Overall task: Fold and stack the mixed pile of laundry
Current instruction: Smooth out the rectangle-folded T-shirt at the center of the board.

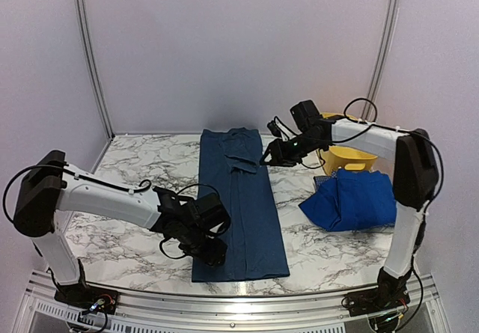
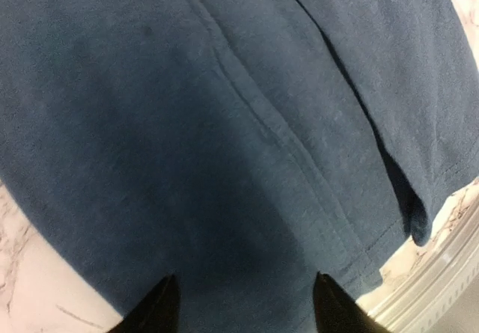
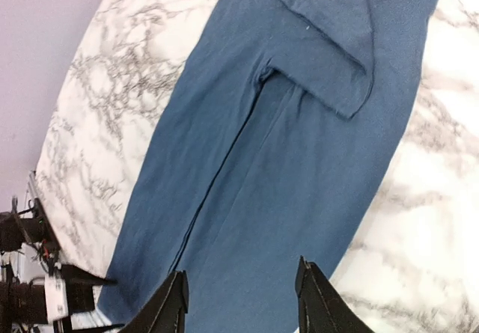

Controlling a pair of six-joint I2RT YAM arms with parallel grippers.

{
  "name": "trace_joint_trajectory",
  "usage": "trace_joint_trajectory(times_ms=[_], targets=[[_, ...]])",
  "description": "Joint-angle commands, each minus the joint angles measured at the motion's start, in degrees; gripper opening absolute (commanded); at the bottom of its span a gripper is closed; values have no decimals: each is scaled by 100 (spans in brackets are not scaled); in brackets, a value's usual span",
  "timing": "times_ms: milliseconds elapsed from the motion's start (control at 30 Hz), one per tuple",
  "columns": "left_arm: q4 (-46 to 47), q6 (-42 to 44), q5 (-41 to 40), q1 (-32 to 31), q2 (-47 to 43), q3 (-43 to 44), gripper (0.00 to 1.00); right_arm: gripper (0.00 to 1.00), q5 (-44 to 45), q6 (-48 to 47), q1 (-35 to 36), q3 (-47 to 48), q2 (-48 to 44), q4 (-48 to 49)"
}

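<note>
A dark denim-blue garment (image 1: 243, 198) lies as a long folded strip down the middle of the table, sleeves folded in at its far end. It fills the left wrist view (image 2: 224, 123) and shows in the right wrist view (image 3: 277, 161). My left gripper (image 1: 212, 252) is open, low over the strip's near left corner. My right gripper (image 1: 267, 159) is open, above the strip's far right edge. A bright royal-blue garment (image 1: 352, 200) lies folded at the right. A corner of checked cloth (image 1: 322, 179) peeks from behind it.
A yellow plastic tub (image 1: 346, 156) stands at the back right behind the royal-blue garment. The marble table (image 1: 127, 198) has a metal rail (image 1: 239, 288) along its near edge, close to the strip's near hem. Grey walls close the back and sides.
</note>
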Motion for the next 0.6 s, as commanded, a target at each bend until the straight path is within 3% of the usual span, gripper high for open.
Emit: trace_joint_trajectory(times_ms=[0,267,567], targets=[[-150,-1086,-486,-12,-1177,-529,71,45,-398,266,324,-1628,-1168,107],[1166,-3084,-178,-20,-2811,-2518,71,45,-495,1056,1053,-3875,-2800,134],[2246,-3775,143,-331,-2516,-3144,60,44,-408,1228,1068,-5174,-3308,181]])
